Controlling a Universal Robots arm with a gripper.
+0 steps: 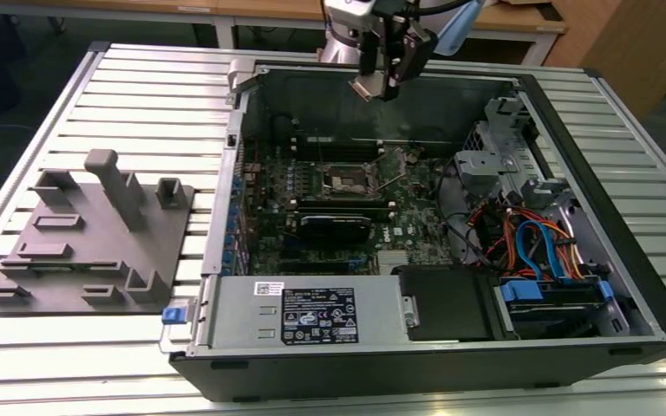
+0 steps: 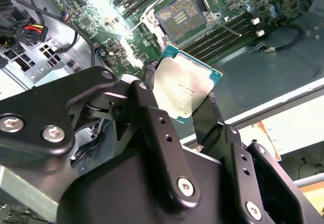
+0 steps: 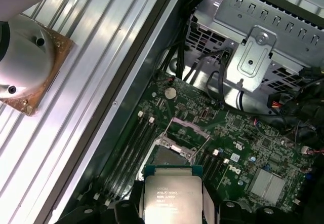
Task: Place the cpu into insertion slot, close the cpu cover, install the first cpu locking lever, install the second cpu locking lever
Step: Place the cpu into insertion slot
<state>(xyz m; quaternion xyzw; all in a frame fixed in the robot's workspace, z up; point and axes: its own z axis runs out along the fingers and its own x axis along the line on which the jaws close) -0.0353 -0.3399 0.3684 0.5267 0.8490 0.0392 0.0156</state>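
Observation:
My gripper (image 1: 377, 85) hangs above the back wall of the open computer case, shut on the cpu (image 1: 368, 87). In the second wrist view the cpu (image 2: 185, 88) is a silver-tan square chip, tilted and clamped by its edges between the black fingers (image 2: 216, 116). The insertion slot (image 2: 179, 17) lies uncovered on the green motherboard, well below the chip. In the first wrist view the cpu (image 3: 172, 196) hovers just short of the insertion slot (image 3: 168, 155). The cpu cover (image 3: 186, 126) stands swung open at the slot's far side. Thin metal lever rods (image 3: 205, 142) stick out beside it.
The slot (image 1: 345, 180) sits mid-board in the case. A black card (image 1: 333, 227) lies just in front of it and memory slots (image 1: 330, 147) lie behind. A drive cage (image 1: 498, 165) and coloured cables (image 1: 532, 243) stand on the exterior view's right. A grey fixture plate (image 1: 90, 243) rests on the slatted table (image 1: 148, 95).

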